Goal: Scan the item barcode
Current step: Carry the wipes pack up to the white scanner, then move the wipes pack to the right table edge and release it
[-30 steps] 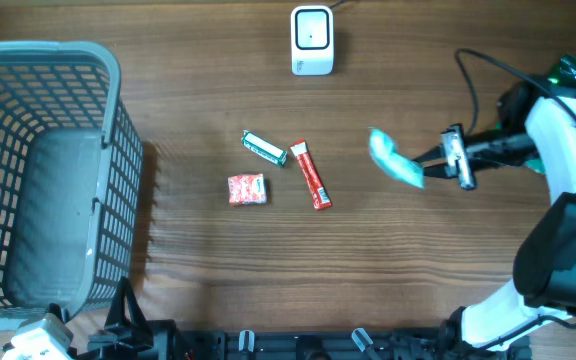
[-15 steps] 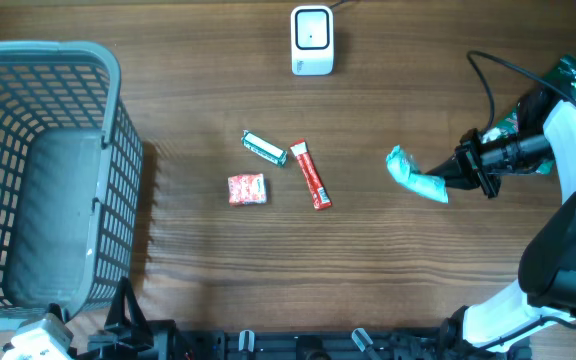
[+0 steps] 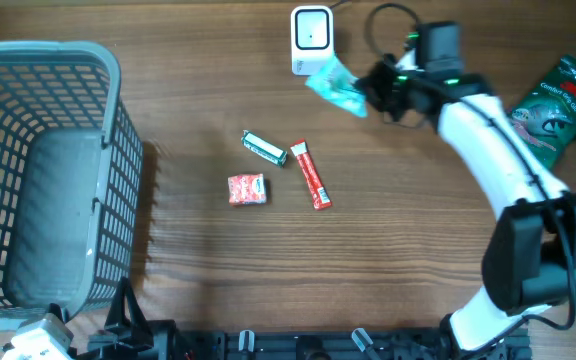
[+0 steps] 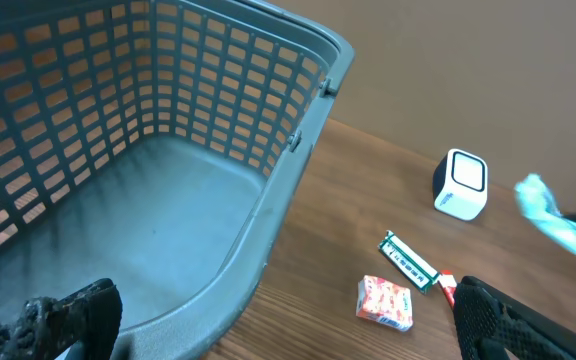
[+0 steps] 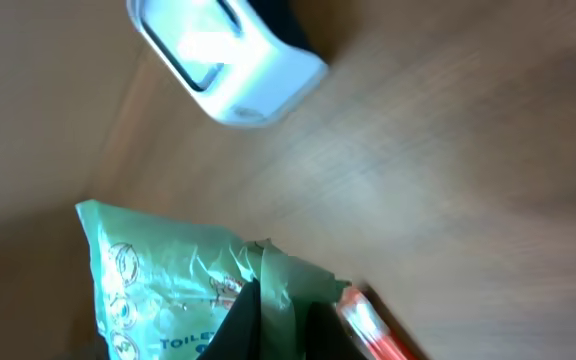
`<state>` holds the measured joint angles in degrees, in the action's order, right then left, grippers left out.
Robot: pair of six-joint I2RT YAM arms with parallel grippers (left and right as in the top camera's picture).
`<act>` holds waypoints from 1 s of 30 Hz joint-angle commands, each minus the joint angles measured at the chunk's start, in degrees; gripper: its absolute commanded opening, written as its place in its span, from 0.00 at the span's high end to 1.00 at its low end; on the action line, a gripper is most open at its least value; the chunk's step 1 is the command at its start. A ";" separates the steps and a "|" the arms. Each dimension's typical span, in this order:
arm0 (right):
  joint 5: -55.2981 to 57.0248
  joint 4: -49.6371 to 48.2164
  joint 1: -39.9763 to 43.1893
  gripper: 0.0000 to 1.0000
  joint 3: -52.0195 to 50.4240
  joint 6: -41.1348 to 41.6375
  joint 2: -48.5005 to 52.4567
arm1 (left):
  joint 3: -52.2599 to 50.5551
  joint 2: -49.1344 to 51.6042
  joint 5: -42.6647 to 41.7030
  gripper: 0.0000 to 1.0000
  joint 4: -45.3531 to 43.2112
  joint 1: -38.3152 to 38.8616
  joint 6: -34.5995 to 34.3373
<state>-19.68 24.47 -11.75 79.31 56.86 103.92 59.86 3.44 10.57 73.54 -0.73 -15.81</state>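
- Two risks for you: the right gripper point(image 3: 366, 90), closed on the packet point(image 3: 333, 85) at top centre beside the scanner point(image 3: 312, 40), may hide the barcode.
- Its creases may spoil the reading.
- Left gripper point(image 4: 288, 335): wide open, empty.

A dark brown wooden table point(image 3: 418, 260) with fine lengthwise grain fills the overhead view, under soft, even light. Beyond its far edge, the left wrist view shows a plain tan wall point(image 4: 488, 60)
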 commanded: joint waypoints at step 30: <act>28.11 32.96 15.96 0.96 25.70 9.11 15.41 | 0.04 -0.46 -0.26 0.00 -0.20 0.26 -0.07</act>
<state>1.98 53.23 -3.90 104.42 71.00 121.62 59.86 3.42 10.57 73.52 -0.75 -15.81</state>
